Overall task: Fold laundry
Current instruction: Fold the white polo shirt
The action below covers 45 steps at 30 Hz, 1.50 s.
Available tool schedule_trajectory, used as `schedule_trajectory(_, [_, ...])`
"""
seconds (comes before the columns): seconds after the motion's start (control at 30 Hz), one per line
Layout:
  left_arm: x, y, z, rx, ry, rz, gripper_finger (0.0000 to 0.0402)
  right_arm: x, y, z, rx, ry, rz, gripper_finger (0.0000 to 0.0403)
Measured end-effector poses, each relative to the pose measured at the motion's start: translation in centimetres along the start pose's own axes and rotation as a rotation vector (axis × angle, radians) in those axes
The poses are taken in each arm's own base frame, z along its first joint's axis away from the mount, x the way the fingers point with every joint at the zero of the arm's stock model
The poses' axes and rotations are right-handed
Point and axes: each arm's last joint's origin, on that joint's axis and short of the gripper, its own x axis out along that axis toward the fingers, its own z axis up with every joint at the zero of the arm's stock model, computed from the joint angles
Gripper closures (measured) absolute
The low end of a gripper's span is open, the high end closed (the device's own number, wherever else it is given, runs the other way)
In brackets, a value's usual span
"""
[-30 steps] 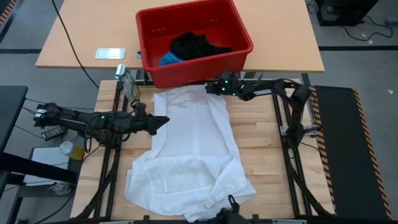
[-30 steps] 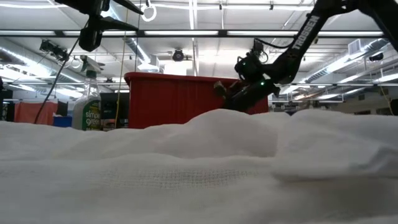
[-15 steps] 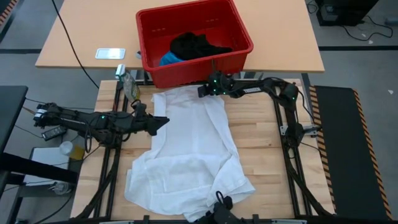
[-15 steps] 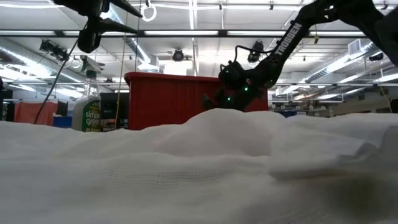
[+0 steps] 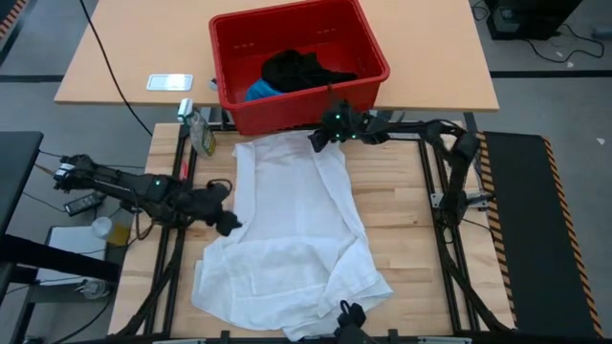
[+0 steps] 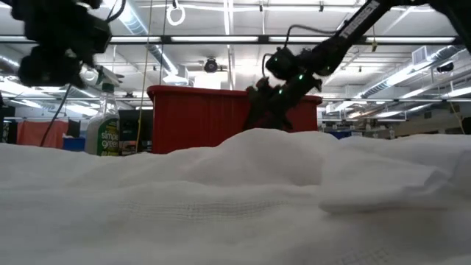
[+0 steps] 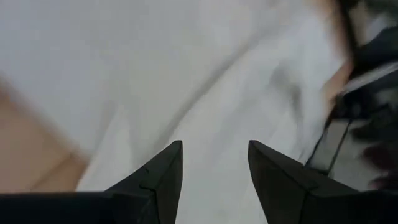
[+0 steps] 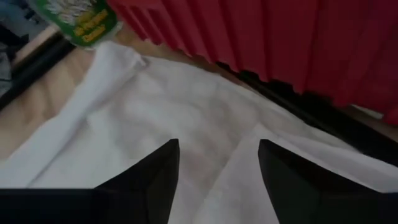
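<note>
Your left gripper (image 5: 228, 223) hangs over the white garment's (image 5: 292, 229) left edge, jaws parted with only cloth showing between them and nothing pinched, placed as if to take that edge for a fold. Your right gripper (image 5: 316, 141) sits at the garment's far edge, just in front of the red basket (image 5: 373, 48), jaws also apart and empty over the fabric. The white garment lies spread and rumpled on the wooden surface (image 5: 402, 205), bunched toward the near end. The basket stands on the lighter table (image 5: 134, 57) beyond, and it holds the black garment (image 5: 296, 69) with the blue one (image 5: 258, 91) tucked beside it.
</note>
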Motion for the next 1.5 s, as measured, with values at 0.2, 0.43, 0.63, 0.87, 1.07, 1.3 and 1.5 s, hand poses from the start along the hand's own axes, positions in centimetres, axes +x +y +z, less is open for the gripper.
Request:
schedule_trajectory(0.2, [-0.3,-0.1,-2.6,-0.043,0.292,-0.001,0.0216,-6.2,3.2,0.9,-0.087,0.062,-0.019,0.0182])
schedule_trajectory(0.43, [-0.7,2.2,-3.9,-0.141,0.343,0.302,0.0217,-10.0,7.1,0.5,-0.221,0.04,0.039,0.0201])
schedule_trajectory(0.63, [1.1,3.4,-4.5,-0.145,0.358,0.306,0.0217,-9.6,8.8,0.2,-0.207,0.015,0.158,0.0212])
schedule_trajectory(0.87, [3.8,5.7,-5.9,-0.191,0.455,0.292,0.0217,-9.7,10.8,-0.5,-0.231,0.01,0.219,0.0227])
schedule_trajectory(1.07, [3.3,4.9,-5.8,-0.144,0.47,0.261,0.0217,-9.8,12.1,-1.2,-0.227,0.031,0.25,0.0237])
schedule_trajectory(1.3, [2.2,4.8,-5.3,-0.097,0.397,0.338,0.0217,-9.9,12.7,-1.5,-0.232,0.026,0.266,0.0238])
schedule_trajectory(1.5, [3.2,5.8,-5.5,-0.069,0.365,0.349,0.0217,-9.9,12.7,-1.4,-0.231,0.016,0.261,0.0238])
